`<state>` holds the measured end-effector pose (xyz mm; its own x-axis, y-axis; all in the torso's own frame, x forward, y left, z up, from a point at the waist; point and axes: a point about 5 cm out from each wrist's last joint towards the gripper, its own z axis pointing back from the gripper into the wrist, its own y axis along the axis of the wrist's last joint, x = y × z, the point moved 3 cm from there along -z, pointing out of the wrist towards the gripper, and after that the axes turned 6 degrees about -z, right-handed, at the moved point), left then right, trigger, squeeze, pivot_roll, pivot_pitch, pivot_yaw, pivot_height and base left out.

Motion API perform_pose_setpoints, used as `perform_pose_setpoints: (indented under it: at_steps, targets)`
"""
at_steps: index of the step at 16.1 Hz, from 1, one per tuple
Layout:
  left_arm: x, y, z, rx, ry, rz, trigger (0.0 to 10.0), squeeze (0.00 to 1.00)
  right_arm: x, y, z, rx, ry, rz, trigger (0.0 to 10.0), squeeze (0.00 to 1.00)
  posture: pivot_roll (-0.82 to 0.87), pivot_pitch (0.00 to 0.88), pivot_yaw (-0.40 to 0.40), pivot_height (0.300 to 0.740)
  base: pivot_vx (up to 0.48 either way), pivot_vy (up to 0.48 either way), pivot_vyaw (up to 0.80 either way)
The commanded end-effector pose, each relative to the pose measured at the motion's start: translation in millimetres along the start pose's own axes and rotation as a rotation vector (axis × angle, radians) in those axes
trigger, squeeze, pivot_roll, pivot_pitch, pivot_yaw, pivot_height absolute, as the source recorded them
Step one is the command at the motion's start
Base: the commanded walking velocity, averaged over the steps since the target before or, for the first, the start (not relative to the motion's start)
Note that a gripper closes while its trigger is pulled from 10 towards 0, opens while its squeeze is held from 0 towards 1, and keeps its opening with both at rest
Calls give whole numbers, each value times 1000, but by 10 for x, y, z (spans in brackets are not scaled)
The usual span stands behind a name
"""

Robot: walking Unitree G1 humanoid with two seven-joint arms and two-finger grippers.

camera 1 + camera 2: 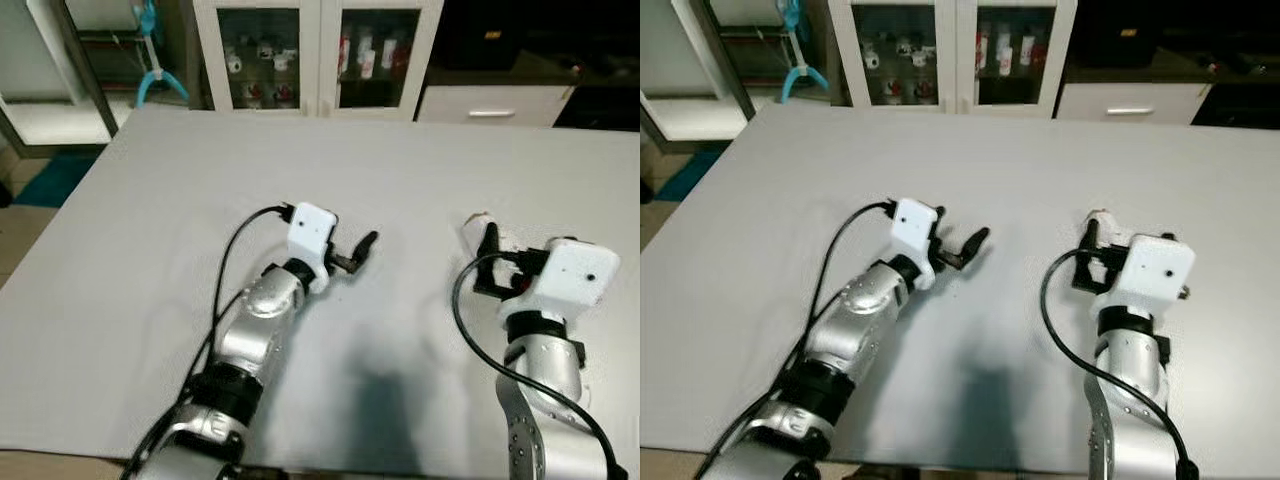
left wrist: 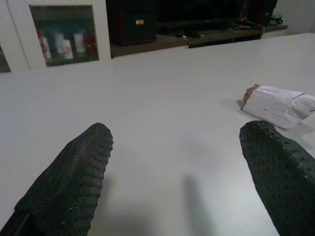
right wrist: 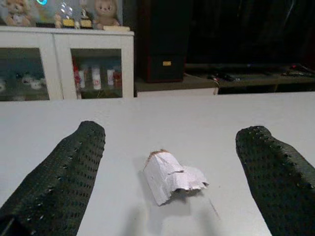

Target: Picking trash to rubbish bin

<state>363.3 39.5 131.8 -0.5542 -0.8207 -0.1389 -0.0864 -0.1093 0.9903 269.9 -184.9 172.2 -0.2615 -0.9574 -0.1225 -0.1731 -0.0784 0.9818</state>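
Observation:
A crumpled scrap of white paper trash [image 3: 172, 177] lies on the grey table [image 1: 180, 200], toward the right side [image 1: 477, 227]. My right gripper [image 1: 503, 256] hovers well above the table just behind it. It is open, and the scrap sits a little beyond its fingers [image 3: 74, 162], in line with the gap and untouched. My left gripper [image 1: 360, 252] is open too and holds nothing. It rests low over the table's middle, with the paper [image 2: 275, 105] off to its right.
A white cabinet [image 1: 318, 50] with glass doors and small bottles stands behind the table's far edge. A white drawer unit [image 1: 490, 103] is to its right. Beyond the table's left edge [image 1: 60, 215] there is floor and a blue object [image 1: 155, 80].

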Motion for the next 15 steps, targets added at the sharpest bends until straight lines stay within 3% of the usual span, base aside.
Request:
perform_pose_setpoints:
  at_steps: [1,15]
  targets:
    - [-13,28,-2,4,2,-2,10000,0,-1,-3,-7,-9,-4,-15,10000,0,100,85,-21,740,0,0,0]
    - [-46,6,99,-29,-63,-30,10000,0,368,-118,-127,-54,-277,-323,10000,0,138,139,50,740,0,0,0]
